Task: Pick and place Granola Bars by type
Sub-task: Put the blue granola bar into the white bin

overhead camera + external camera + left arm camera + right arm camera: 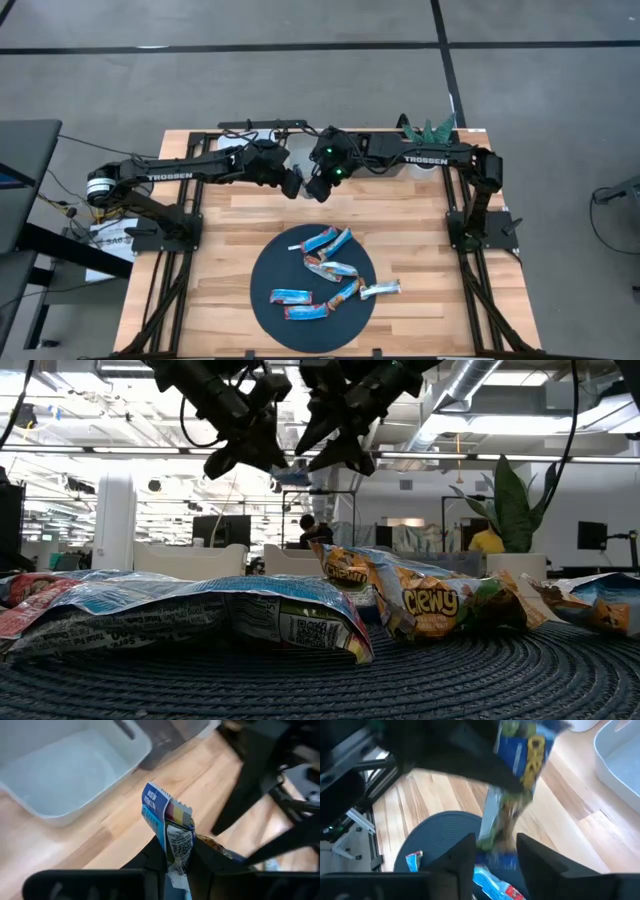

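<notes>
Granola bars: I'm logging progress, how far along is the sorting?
Early. Done: nothing visible; the white bin looks empty. In hand: a handover above the table, left gripper shut on a blue bar, right gripper open around it. Left: about seven bars on the round mat.

Both arms are bunched up over the back middle of the surface, the left gripper and right gripper nearly touching, with a bar passing between them. The granola bars clutter the dark round mat up front. Bare wood on either side of the mat stays free, and white bins sit behind the arms.
</notes>
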Controlling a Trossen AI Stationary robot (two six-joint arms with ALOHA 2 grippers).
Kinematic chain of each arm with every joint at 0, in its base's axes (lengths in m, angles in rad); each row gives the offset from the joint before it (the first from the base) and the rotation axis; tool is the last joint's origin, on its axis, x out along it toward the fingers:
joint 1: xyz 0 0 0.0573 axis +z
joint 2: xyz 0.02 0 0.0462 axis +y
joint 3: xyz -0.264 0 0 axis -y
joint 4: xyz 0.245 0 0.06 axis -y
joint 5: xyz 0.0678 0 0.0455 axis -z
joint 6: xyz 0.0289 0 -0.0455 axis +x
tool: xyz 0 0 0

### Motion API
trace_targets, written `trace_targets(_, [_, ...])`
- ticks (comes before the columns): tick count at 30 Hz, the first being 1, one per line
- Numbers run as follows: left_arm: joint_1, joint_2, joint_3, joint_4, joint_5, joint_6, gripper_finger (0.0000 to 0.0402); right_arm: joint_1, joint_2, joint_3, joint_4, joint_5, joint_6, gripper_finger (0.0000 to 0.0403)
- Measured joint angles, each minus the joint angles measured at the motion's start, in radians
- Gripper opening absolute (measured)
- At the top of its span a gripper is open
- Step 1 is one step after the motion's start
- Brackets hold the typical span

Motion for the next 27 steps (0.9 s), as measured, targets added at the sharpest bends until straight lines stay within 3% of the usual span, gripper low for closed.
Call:
trace_targets(4, [0.035, -0.005, -0.001, -0.083, -0.03, 0.019, 0.0042, -0.021, 0.0, 0.0, -0.081, 0.0, -0.013, 0.0173])
trace_targets(9, [0.123, -0.052, -0.002, -0.219, -0.139, 0.073, 0.004, -0.049, 0.0, 0.0, -0.241, 0.011, -0.028, 0.0199])
trace_targets(18, [0.367, -0.165, -0.002, -0.333, -0.379, 0.186, 0.0041, -0.055, 0.0, 0.0, -0.297, 0.012, -0.044, 0.0198])
trace_targets(27, [0.506, -0.191, -0.002, -0.355, -0.323, 0.242, 0.0072, -0.043, 0.0, 0.0, -0.298, 0.011, -0.044, 0.0178])
